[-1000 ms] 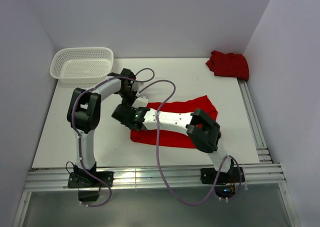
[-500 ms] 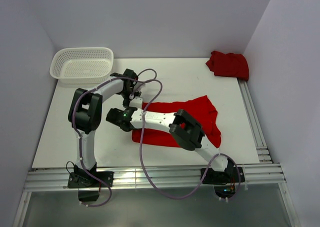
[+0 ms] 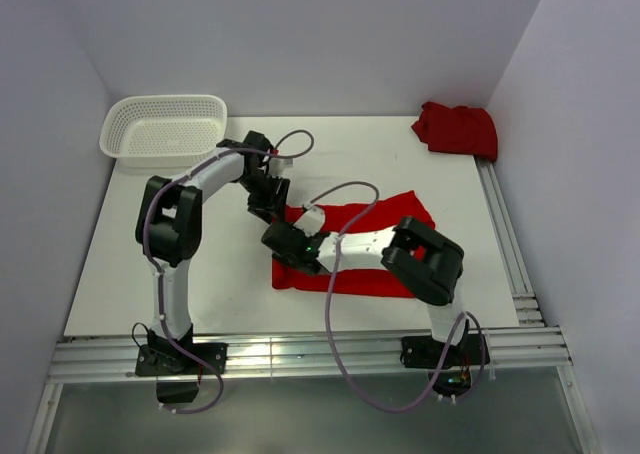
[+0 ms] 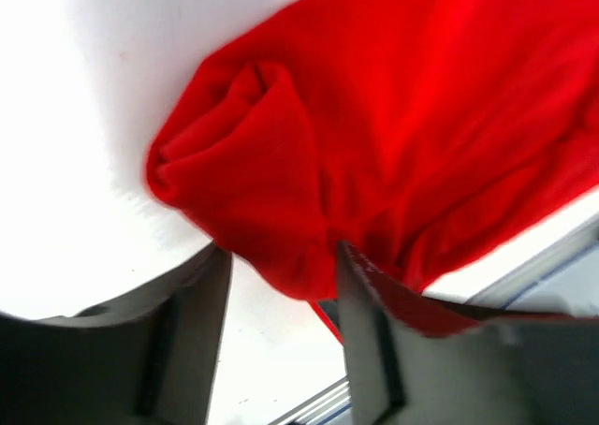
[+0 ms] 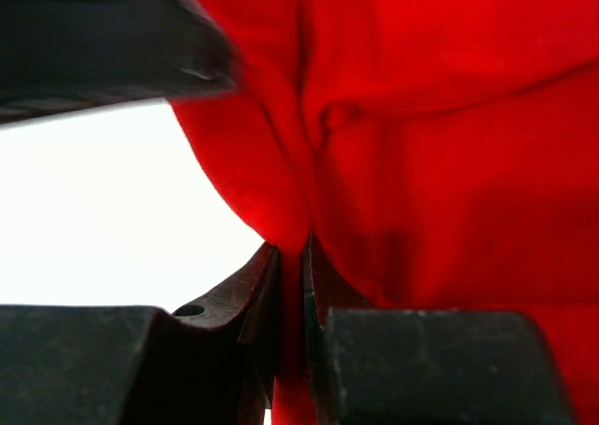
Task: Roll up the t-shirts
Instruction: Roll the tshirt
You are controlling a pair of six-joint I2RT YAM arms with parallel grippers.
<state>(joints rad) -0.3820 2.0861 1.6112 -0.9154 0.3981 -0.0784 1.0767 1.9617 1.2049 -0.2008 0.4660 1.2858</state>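
One red t-shirt (image 3: 375, 246) lies folded into a band across the middle of the table. Its left end is bunched into a small roll (image 4: 248, 153). My left gripper (image 3: 268, 202) hovers over that end's far corner, open; the fingers (image 4: 372, 341) stand apart with only a hanging edge of cloth between them. My right gripper (image 3: 284, 242) is at the shirt's left edge, shut on a thin fold of red fabric (image 5: 292, 256). A second red t-shirt (image 3: 457, 129) sits crumpled at the back right corner.
A white mesh basket (image 3: 165, 129) stands at the back left, close behind my left arm. Metal rails run along the front edge (image 3: 300, 354) and the right side (image 3: 505, 244). Walls close in the table on three sides.
My left gripper has opened and let go of the shirt's left end. My right gripper has shut on the fabric there and shifted a little to the right with the shirt's edge.
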